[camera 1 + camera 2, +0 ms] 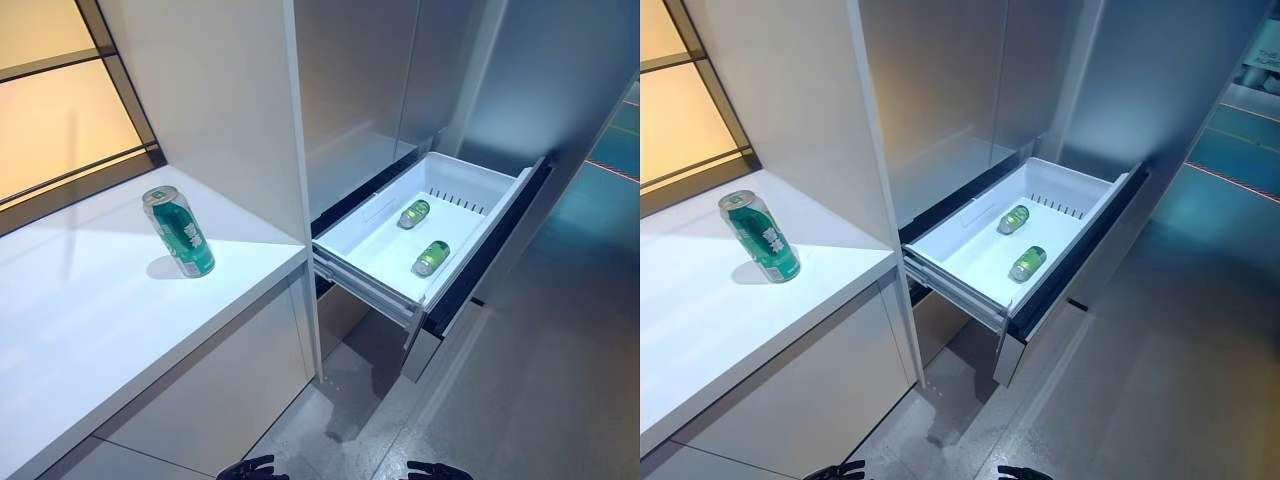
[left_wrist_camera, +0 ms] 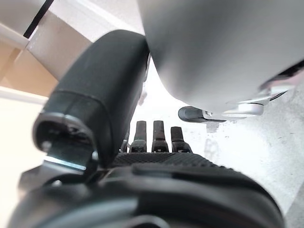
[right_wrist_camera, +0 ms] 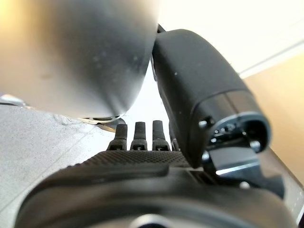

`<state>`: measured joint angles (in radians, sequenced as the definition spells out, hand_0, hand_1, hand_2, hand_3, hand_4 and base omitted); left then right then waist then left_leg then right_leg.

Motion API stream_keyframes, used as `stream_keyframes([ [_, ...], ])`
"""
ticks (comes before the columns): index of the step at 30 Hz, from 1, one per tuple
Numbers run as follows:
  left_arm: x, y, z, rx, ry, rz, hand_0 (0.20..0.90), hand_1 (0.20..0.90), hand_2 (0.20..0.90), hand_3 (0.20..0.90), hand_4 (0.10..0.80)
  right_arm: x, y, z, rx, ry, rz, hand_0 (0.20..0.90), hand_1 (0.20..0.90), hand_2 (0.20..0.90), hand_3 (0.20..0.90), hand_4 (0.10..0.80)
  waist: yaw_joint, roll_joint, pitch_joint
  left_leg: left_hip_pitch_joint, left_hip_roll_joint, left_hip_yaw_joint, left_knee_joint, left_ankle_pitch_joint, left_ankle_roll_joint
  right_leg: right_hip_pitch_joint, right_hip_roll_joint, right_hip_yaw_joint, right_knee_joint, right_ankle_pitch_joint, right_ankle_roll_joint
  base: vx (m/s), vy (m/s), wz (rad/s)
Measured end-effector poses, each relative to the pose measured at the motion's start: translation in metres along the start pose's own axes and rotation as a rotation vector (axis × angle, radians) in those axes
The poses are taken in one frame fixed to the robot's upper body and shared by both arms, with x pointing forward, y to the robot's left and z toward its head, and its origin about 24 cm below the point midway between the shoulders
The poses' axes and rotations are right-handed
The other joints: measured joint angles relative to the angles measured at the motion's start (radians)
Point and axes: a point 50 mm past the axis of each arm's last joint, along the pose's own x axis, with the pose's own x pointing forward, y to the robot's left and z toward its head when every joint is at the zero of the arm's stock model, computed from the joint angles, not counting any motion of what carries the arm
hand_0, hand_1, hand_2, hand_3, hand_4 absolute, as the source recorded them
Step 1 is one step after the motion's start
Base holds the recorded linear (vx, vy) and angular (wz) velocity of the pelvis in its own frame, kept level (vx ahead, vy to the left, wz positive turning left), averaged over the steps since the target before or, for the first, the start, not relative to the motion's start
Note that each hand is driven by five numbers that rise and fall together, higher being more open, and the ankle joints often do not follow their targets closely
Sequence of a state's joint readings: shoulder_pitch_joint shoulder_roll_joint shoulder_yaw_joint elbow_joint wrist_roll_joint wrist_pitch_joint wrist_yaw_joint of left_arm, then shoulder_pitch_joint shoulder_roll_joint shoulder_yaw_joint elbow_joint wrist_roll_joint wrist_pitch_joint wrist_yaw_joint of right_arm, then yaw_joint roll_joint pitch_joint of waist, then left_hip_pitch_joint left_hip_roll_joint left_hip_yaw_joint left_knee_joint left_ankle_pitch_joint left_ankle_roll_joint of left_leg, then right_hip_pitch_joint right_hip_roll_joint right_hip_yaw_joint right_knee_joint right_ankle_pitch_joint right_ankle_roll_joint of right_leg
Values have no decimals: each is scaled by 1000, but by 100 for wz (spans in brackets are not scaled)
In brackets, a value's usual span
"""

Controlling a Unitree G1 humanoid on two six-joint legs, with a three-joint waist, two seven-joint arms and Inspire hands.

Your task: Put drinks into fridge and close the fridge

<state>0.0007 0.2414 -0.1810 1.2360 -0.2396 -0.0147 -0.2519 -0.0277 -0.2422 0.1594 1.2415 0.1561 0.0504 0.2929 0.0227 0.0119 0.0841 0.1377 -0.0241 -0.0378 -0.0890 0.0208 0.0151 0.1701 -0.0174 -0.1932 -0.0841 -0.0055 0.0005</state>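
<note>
A green drink can (image 1: pixel 180 232) stands upright on the white counter (image 1: pixel 90 330), left of the fridge. The fridge's lower drawer (image 1: pixel 372 243) is pulled out, a white bin with two green cans lying on their sides in it: one (image 1: pixel 413 213) toward the back, one (image 1: pixel 431 258) nearer the front. My left hand (image 1: pixel 252 468) and right hand (image 1: pixel 438 470) hang low at the bottom edge, far below the counter and drawer. Each wrist view shows straight fingers (image 2: pixel 154 135) (image 3: pixel 137 137) with nothing held.
The fridge's grey upper doors (image 1: pixel 380 80) stay closed above the drawer. A white side panel (image 1: pixel 215 100) separates counter and fridge. A window (image 1: pixel 50 110) lies behind the counter. The drawer's dark front (image 1: pixel 480 265) juts out over the grey floor (image 1: pixel 540 380).
</note>
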Motion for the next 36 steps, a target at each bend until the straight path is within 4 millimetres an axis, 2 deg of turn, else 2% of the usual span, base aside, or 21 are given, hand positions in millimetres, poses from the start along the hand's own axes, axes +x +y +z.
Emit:
stream_keyframes([
  [15,-1,-1,-1,-7,-21,-20,900,900,900,900,800,0,0,-2,3,8,0,900,900,900,900,800,-3,4,-10,1,-1,1,2,1,1,0,-1,1,0,0,1,0,0,0],
  [20,0,-8,21,79,-120,-88,900,900,900,900,800,0,0,-1,3,15,0,900,900,900,900,800,-4,4,-9,2,-1,3,5,2,2,-1,-1,4,0,0,1,-9,4,0],
  [25,-15,-26,89,226,-354,-307,900,900,900,900,800,-2,-4,5,-7,11,0,900,900,900,900,800,-11,13,-1,1,-1,8,4,8,4,-9,-1,9,4,2,2,-50,25,-3],
  [29,-50,-41,144,362,-504,-522,900,900,900,900,800,-4,-10,11,-17,-3,-10,900,900,900,900,800,-25,33,15,-1,-1,9,0,9,4,-15,-1,14,8,3,2,-31,9,-4],
  [32,-91,-59,182,424,-617,-672,900,900,900,900,800,-4,-10,11,-20,-14,-12,900,900,900,900,800,-26,40,21,0,0,9,3,10,4,-15,0,15,5,6,1,-7,1,-1],
  [34,-117,-73,203,394,-720,-794,900,900,900,900,800,-5,-11,7,-17,-18,-14,900,900,900,900,800,-23,41,22,-1,0,8,4,10,4,-13,0,14,1,6,2,11,-19,1],
  [35,-143,-85,220,384,-824,-899,900,900,900,900,800,-5,-11,6,-18,-25,-15,900,900,900,900,800,-21,41,22,0,0,7,5,10,4,-12,0,14,1,6,2,23,-44,2],
  [36,-159,-93,230,388,-890,-960,900,900,900,900,800,-5,-11,6,-20,-28,-15,900,900,900,900,800,-19,41,22,0,0,7,5,10,4,-11,0,13,1,6,2,21,-40,2],
])
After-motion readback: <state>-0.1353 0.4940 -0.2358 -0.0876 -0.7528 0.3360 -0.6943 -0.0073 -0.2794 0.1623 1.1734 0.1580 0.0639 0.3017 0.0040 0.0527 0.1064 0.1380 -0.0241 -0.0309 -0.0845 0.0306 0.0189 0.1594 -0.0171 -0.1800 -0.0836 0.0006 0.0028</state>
